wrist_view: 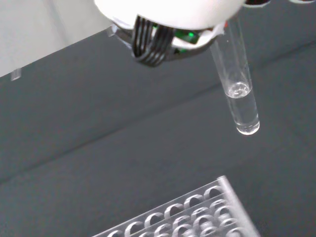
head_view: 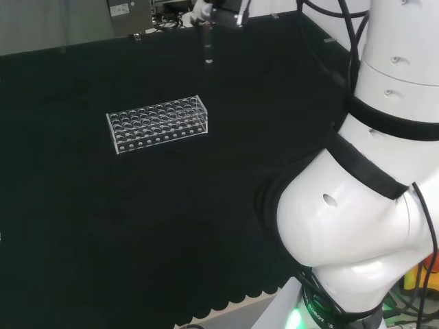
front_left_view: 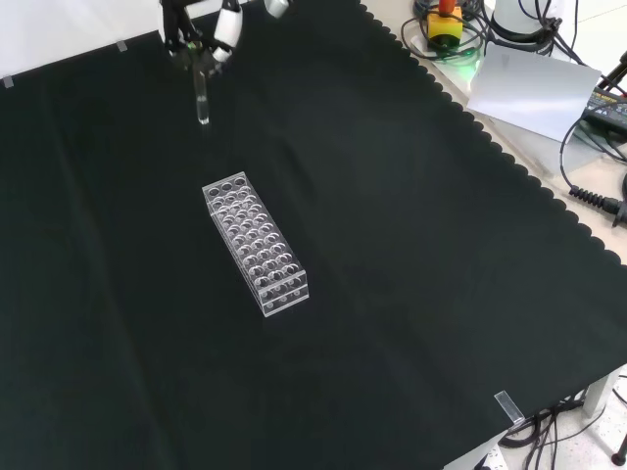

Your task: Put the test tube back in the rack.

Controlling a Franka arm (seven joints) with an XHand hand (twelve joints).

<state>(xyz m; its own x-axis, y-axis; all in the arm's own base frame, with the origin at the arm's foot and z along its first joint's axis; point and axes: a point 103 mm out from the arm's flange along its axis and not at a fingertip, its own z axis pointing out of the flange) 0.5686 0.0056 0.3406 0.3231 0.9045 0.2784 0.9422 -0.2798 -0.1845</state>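
Bench under black cloth [front_left_view: 411,294], clear test tube rack [front_left_view: 256,244] standing near its middle

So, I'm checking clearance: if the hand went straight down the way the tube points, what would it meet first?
Probably bare black cloth. The hand holds the clear glass test tube upright, apart from the clear plastic rack, so the tube's tip would touch cloth first, though depth is hard to judge.

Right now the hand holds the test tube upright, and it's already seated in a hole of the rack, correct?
Not seated. In the front view the test tube hangs from the hand above bare cloth, beyond the rack. It is held about upright.
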